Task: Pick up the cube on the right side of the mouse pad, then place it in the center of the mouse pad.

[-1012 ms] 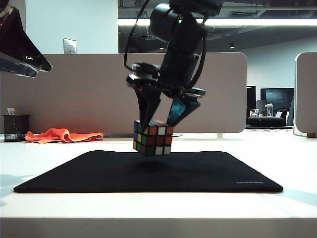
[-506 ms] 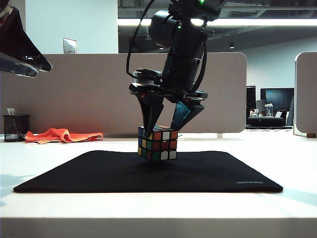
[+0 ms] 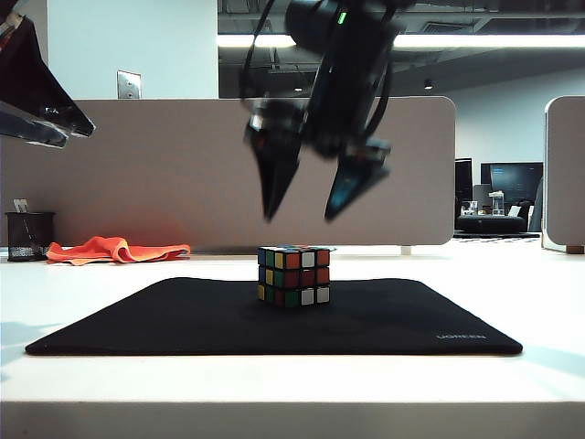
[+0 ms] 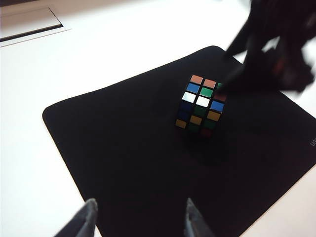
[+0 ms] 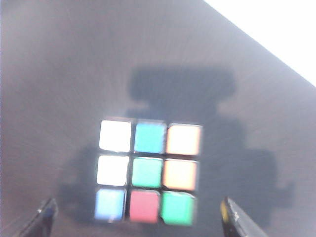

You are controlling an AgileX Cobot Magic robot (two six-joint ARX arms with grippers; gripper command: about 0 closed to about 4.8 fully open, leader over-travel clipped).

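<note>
Now the table (image 3: 548, 302) carries the mouse pad (image 3: 183, 320), a flat black mat that lies quiet on the white top. Behind it, at the far left, lie an orange cloth (image 3: 114, 249) and a dark pen cup (image 3: 27, 236).

Above the pad hangs the right gripper (image 3: 302, 210), blurred, with its two fingers spread wide and nothing between them; it is clearly apart from the cube. The left gripper (image 4: 140, 219) waits high at the left side, also open and empty, looking down on the pad from a distance.

The cube (image 3: 293, 275) stands upright on the pad, near the middle, maybe a little toward the back edge. It rests free and flat on one face. I judge the placing is done.

About handling: the cube looks light and stiff, made of hard plastic, so it will not bend under the fingers. Its stickers seem smooth and a bit slippery, and the layers could twist if it is pressed at a corner. The best hold, I think, is on two opposite flat faces, at the middle row.
</note>
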